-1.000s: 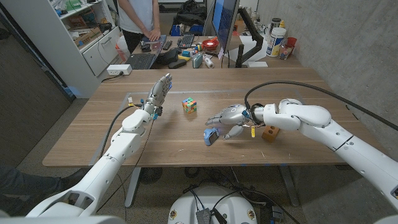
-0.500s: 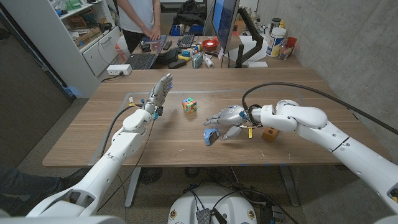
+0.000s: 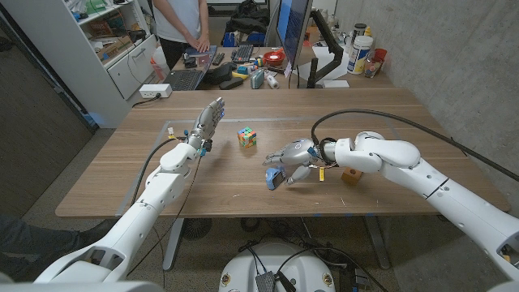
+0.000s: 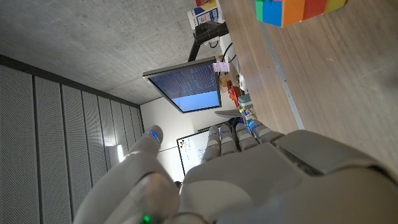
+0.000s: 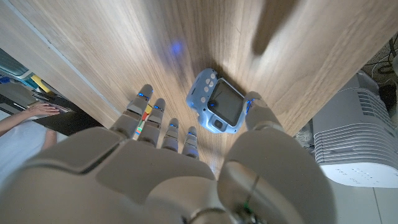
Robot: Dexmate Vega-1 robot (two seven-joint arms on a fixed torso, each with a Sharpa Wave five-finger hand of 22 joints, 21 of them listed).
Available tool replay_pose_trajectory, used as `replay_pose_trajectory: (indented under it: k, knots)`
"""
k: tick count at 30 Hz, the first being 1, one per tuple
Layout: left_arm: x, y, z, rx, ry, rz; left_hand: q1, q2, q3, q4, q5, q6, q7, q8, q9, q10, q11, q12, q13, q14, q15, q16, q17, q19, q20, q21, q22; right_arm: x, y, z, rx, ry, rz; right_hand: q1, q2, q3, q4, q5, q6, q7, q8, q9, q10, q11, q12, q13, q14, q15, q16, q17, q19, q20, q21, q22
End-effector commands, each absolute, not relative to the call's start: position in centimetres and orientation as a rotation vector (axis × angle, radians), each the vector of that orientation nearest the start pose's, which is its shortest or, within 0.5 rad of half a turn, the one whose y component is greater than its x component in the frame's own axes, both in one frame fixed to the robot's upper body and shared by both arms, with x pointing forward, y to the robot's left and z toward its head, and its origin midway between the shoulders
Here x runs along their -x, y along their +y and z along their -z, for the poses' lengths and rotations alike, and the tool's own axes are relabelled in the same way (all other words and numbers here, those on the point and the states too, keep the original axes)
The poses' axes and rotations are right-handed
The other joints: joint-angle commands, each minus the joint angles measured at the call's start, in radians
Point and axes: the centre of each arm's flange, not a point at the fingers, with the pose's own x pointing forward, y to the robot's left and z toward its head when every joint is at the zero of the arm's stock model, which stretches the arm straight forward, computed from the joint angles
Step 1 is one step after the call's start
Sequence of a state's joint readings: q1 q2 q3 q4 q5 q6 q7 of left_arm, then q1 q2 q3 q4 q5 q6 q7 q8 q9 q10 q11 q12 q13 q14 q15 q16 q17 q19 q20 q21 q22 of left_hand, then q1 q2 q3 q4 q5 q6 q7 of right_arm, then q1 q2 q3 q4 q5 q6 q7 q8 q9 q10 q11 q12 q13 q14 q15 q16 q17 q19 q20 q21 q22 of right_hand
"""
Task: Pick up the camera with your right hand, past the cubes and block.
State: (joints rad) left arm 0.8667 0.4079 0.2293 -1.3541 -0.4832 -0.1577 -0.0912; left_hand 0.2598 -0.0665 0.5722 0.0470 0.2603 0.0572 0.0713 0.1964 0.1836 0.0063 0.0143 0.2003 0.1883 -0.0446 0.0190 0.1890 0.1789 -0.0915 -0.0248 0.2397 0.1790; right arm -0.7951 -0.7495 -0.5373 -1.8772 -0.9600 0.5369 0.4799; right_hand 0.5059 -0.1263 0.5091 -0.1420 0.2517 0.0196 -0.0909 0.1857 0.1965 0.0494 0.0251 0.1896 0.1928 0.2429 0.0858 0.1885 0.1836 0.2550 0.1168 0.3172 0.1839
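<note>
Camera: where the right hand [image 3: 293,154] reaches near the tabletop's [image 3: 203,182] front edge, the blue camera [image 3: 274,178] sits between thumb and spread fingers [image 5: 163,121], ungrasped.
Change: hand has edged closer.
Left hand [image 3: 208,122]: raised, fingers straight, holding nothing.

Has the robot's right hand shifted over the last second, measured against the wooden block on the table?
Yes. The right hand has moved slightly toward the robot's left, away from the small wooden block, open over the small blue camera.
</note>
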Motion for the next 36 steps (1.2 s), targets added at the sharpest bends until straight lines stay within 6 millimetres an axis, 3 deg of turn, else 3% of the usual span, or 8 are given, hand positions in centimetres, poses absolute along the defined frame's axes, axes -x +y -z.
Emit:
replay_pose_trajectory:
  k: [1, 24, 28, 34, 36]
  knots:
    - [-65.4, 28.7, 2.1, -0.001, -0.562, 0.205, 0.003, 0.007, -0.003, 0.000, 0.008, 0.007, 0.000, 0.002, 0.005, -0.002, -0.003, 0.003, 0.004, -0.007, 0.004, 0.000, 0.006, -0.003, 0.004, -0.004, 0.002, -53.9, -11.1, 3.9, 2.117, -0.905, -0.673, 0.004, -0.008, -0.003, 0.001, 0.005, 0.008, -0.001, 0.007, 0.002, 0.006, 0.001, 0.006, 0.003, -0.001, -0.005, -0.001, 0.003, 0.011, -0.006, -0.005, 0.004]
    - [-65.9, 28.9, 2.2, 0.003, -0.552, 0.211, 0.003, 0.009, -0.005, 0.000, 0.007, 0.007, -0.003, 0.002, 0.005, -0.004, -0.002, 0.003, 0.004, -0.008, 0.005, 0.000, 0.006, -0.001, 0.007, -0.008, 0.002, -54.5, -11.6, 4.4, 2.082, -0.874, -0.682, 0.009, -0.008, -0.005, 0.000, 0.014, 0.067, -0.021, 0.029, 0.002, 0.039, -0.008, 0.024, 0.003, 0.015, -0.011, 0.005, 0.002, 0.037, 0.000, -0.006, 0.004]
    - [-65.9, 29.1, 2.5, 0.010, -0.547, 0.203, 0.004, 0.009, -0.006, 0.000, 0.007, 0.005, -0.004, 0.002, 0.005, -0.004, -0.002, 0.003, 0.004, -0.008, 0.005, 0.000, 0.006, -0.002, 0.007, -0.009, 0.002, -54.6, -11.9, 4.4, 2.049, -0.889, -0.692, 0.025, -0.003, -0.001, -0.005, 0.023, 0.140, -0.040, 0.052, 0.002, 0.077, -0.021, 0.040, 0.003, 0.051, -0.036, 0.015, 0.003, 0.096, 0.004, 0.007, 0.005]
    - [-65.9, 29.3, 2.7, 0.020, -0.542, 0.197, 0.004, 0.009, -0.007, 0.000, 0.007, 0.006, -0.005, 0.002, 0.005, -0.004, -0.001, 0.003, 0.004, -0.008, 0.006, 0.000, 0.006, -0.001, 0.008, -0.010, 0.002, -54.9, -12.1, 4.6, 2.033, -0.884, -0.696, 0.081, 0.007, 0.017, -0.018, 0.033, 0.246, -0.067, 0.081, 0.011, 0.121, -0.037, 0.056, 0.005, 0.108, -0.074, 0.021, 0.003, 0.233, -0.009, 0.043, 0.005]
    - [-65.9, 29.3, 2.8, 0.022, -0.542, 0.195, 0.004, 0.009, -0.007, 0.000, 0.007, 0.006, -0.005, 0.002, 0.005, -0.004, -0.001, 0.003, 0.004, -0.008, 0.006, 0.000, 0.006, -0.001, 0.008, -0.010, 0.002, -55.0, -12.1, 4.6, 2.027, -0.886, -0.695, 0.103, 0.009, 0.023, -0.020, 0.033, 0.270, -0.079, 0.088, 0.019, 0.147, -0.041, 0.066, 0.007, 0.135, -0.093, 0.025, 0.004, 0.285, -0.024, 0.057, 0.006]
